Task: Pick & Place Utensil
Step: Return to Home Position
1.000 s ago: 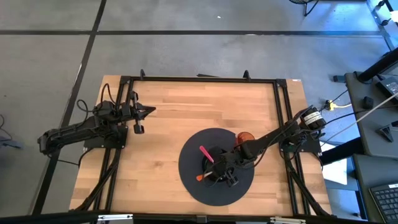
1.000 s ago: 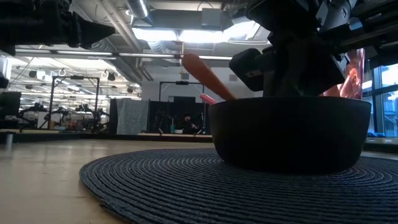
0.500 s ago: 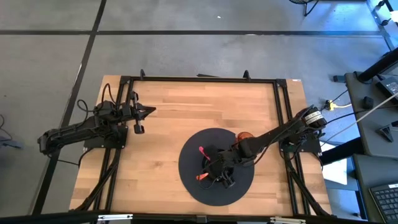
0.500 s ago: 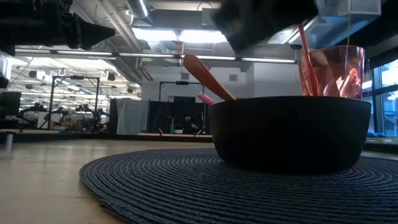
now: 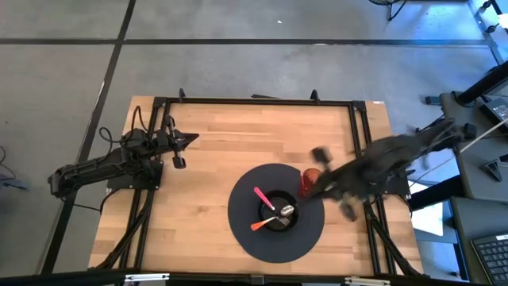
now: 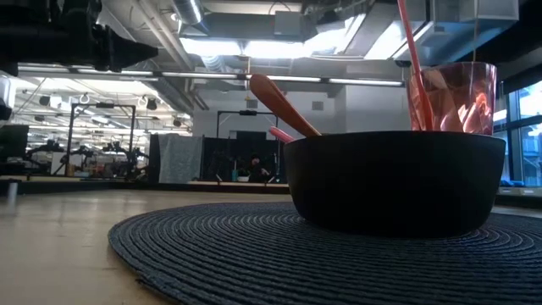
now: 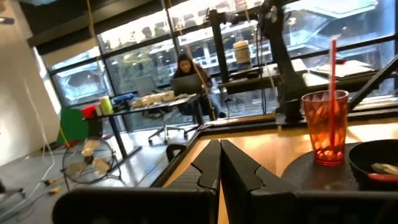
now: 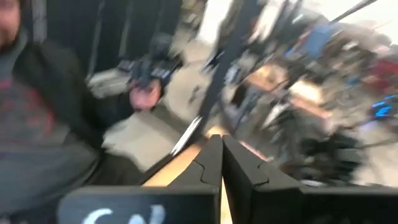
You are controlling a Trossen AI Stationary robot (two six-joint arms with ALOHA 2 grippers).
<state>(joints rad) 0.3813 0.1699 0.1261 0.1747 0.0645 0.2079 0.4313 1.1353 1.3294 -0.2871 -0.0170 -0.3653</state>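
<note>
Black and woven, the round placemat (image 6: pixel 254 254) closest to the low camera, flat on the wooden table (image 5: pixel 214 135), right of centre. Squarely on it, the black bowl (image 6: pixel 394 182). Holds two utensils: the pink fork (image 5: pixel 263 197) leaning out over the rim toward the left arm's side and the orange spoon (image 5: pixel 259 226) leaning out over the left rim beside it. From table level, only the orange handle slanting up over the bowl's left rim and a pink tip just beneath it. Just behind the bowl, at the mat's far right edge, a clear red cup (image 5: pixel 310 181), upright, with a thin red stick (image 6: pixel 410 51) poking up out of it. Nothing gripped by either arm. Right arm (image 5: pixel 381 159) stretched in from the table's right side, over the wood to the right of the cup; right gripper (image 8: pixel 219 143) with fingers pressed together, empty. Farther off, at the table's left side, the left arm (image 5: pixel 103 168) folded low, left gripper (image 7: pixel 219 146) pointing across the table toward the cup and bowl, fingers likewise closed on nothing. Beyond the table, a person (image 7: pixel 186 71) seated at a desk behind a laptop
</note>
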